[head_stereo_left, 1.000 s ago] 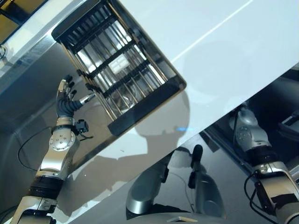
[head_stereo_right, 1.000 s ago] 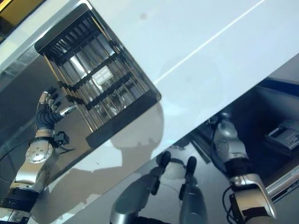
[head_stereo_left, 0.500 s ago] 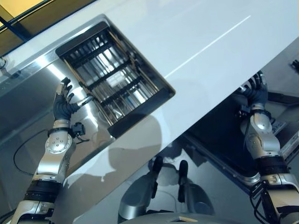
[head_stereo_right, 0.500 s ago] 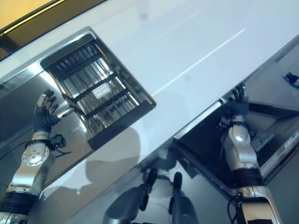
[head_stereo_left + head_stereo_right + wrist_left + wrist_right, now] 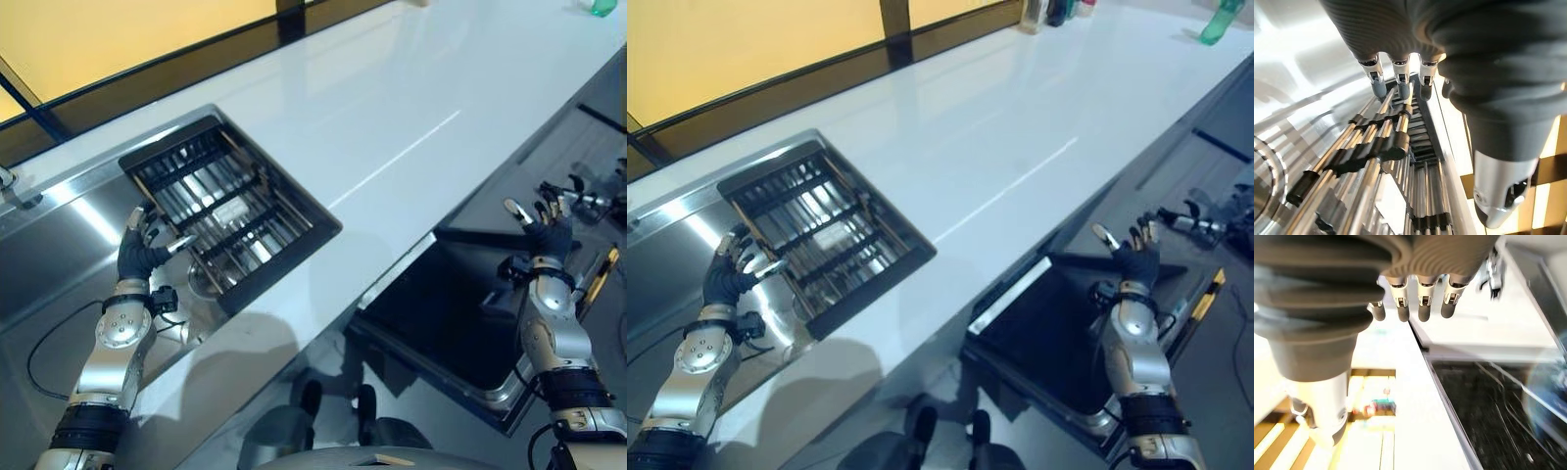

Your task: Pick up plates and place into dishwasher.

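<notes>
Nowhere any legible writing: dish rack [image 5: 230, 211], both robot hands spread.

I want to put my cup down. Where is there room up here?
The white counter is bare between the rack in the sink and the green bottle at its far end. The rack corner is crowded by the left hand.
</notes>
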### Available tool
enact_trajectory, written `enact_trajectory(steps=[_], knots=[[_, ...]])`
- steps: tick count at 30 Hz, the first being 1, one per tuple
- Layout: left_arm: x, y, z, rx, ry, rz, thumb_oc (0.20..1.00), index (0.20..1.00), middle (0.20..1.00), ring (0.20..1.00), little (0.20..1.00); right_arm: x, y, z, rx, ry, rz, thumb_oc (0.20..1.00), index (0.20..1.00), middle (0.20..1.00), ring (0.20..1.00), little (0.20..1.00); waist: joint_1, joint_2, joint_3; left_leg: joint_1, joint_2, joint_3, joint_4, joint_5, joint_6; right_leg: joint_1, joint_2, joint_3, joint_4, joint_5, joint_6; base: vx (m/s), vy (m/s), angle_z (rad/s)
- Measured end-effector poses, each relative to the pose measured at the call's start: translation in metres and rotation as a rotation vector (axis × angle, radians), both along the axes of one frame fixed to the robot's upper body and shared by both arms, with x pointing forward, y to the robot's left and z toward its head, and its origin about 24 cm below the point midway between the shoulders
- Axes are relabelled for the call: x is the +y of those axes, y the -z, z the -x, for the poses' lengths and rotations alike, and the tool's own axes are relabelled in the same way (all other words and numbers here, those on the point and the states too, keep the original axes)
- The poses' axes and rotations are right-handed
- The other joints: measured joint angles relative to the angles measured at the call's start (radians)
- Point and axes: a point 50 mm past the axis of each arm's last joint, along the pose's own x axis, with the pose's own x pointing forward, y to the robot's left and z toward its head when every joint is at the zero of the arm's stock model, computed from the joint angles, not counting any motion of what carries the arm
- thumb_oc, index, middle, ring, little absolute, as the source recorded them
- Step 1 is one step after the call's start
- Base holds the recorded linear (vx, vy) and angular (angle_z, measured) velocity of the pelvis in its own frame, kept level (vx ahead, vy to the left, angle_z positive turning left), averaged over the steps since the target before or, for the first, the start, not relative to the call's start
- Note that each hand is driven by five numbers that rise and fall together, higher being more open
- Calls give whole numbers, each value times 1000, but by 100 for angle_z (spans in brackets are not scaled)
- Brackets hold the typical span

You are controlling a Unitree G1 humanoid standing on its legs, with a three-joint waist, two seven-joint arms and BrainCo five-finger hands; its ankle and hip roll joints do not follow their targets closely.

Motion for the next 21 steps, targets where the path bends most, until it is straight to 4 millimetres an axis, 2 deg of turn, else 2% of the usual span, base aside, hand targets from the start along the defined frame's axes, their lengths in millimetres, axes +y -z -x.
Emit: enact_trajectory(steps=[5,10,12,14,15,16,18,21], knots=[[-4,9,0,56,7,19,1000,1000,1000,1000,1000,-3,23,20,110,209,16,1000,1000,1000,1000,1000,-17,1,0,42,-9,19,129,-91,17,32,1,12,167,-103,7,9,69,-7],[-3,12,2,66,-11,28,1000,1000,1000,1000,1000,-6,49,40,287,352,67,1000,1000,1000,1000,1000,-26,-1,-2,52,-25,58,213,-140,40,-18,-22,6,339,-180,12,-78,51,-17],[5,13,8,67,-58,28,1000,1000,1000,1000,1000,-3,59,45,356,370,76,1000,1000,1000,1000,1000,-26,6,0,34,-16,90,254,-160,42,-47,-37,-29,402,-195,1,-167,-25,-43],[10,14,12,63,-101,32,1000,1000,1000,1000,1000,-4,67,52,406,389,76,1000,1000,1000,1000,1000,-27,15,-3,16,-8,110,298,-184,43,-70,-37,-48,492,-231,-33,-146,-38,-28],[13,12,13,57,-113,28,1000,1000,1000,1000,1000,-6,71,57,431,406,79,1000,1000,1000,1000,1000,-29,18,-5,-7,-7,111,331,-199,40,-76,-36,-51,523,-262,-39,-114,-1,-15],[15,8,11,41,-124,23,1000,1000,1000,1000,1000,-6,75,60,449,410,80,1000,1000,1000,1000,1000,-29,19,-7,-30,-10,113,364,-212,36,-77,-36,-56,509,-285,-30,-80,25,-6],[13,8,9,35,-128,32,1000,1000,1000,1000,1000,-6,82,64,486,413,82,1000,1000,1000,1000,1000,-37,45,2,-55,-9,99,409,-227,30,-82,-34,-68,522,-294,-26,-48,83,1],[-5,24,16,72,-96,89,1000,1000,1000,1000,1000,3,91,69,545,392,147,1000,1000,1000,1000,1000,-59,78,-7,-52,-36,88,428,-229,27,-81,-58,-78,569,-322,-21,-25,174,21]])
